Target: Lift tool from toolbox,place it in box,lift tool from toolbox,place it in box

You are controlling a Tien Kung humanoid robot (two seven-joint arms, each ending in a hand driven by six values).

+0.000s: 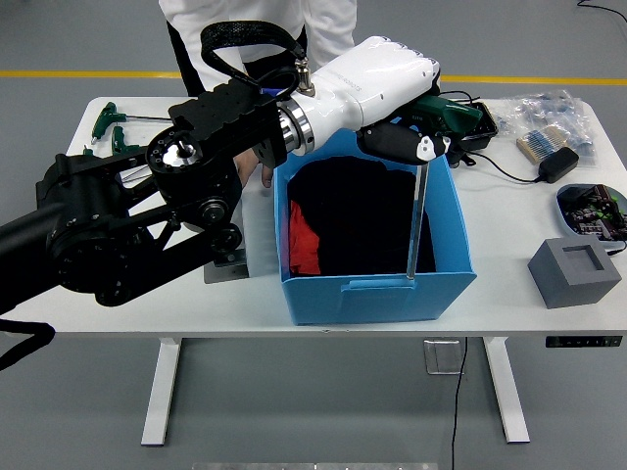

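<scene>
So you're in the "place it in box" part right now. Your left hand [392, 83] is closed around the green handle of a T-handle tool [431, 147], and it's sitting over the far right corner of the blue box [377, 294]. The metal shaft hangs almost straight down from the handle, with its tip down around the near wall of the box on the right side. I honestly can't tell if the tip is inside or riding just on the rim.

Next move, I'd say: make sure that tip is clearly inside the wall, lower the tool a bit toward the dark stuff and the red item [304, 245] already in there, then let go. Dropping it from this height looks like a recipe for it tipping over the edge.

More green-handled tools [110, 125] are lying at the far left of the table [509, 284], so that's probably your next pick. A person [265, 29] stands at the far side with a hand [253, 168] down near the box's left wall, so watch your arm when you swing back. Right hand isn't visible.
</scene>
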